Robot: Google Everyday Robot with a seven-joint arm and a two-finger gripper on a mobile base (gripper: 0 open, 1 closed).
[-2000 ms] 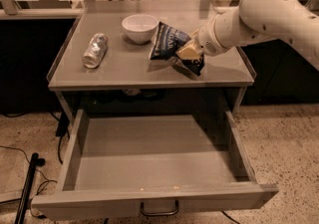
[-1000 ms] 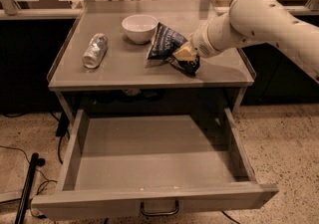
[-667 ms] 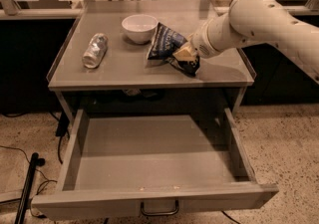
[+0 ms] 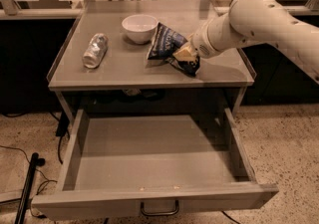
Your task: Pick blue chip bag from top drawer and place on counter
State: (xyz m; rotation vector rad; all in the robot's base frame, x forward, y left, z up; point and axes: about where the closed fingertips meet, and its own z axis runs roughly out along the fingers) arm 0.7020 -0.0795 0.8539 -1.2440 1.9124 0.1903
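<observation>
The blue chip bag (image 4: 165, 45) rests on the counter (image 4: 124, 71), leaning by the white bowl (image 4: 139, 27). My gripper (image 4: 185, 57) comes in from the right on the white arm (image 4: 259, 21) and is at the bag's right end, touching it low over the counter. The top drawer (image 4: 149, 163) stands pulled fully open below the counter, with nothing visible inside, its dark pull handle (image 4: 159, 210) at the front.
A silvery crushed metal can (image 4: 94, 50) lies on the counter's left side. Low rims run along the counter's sides. A dark pole (image 4: 27, 188) and cables lie on the speckled floor at the left. Office chairs stand behind.
The arm has shifted slightly left and lower over the counter with the bag; over the last second the scene has barely moved.
</observation>
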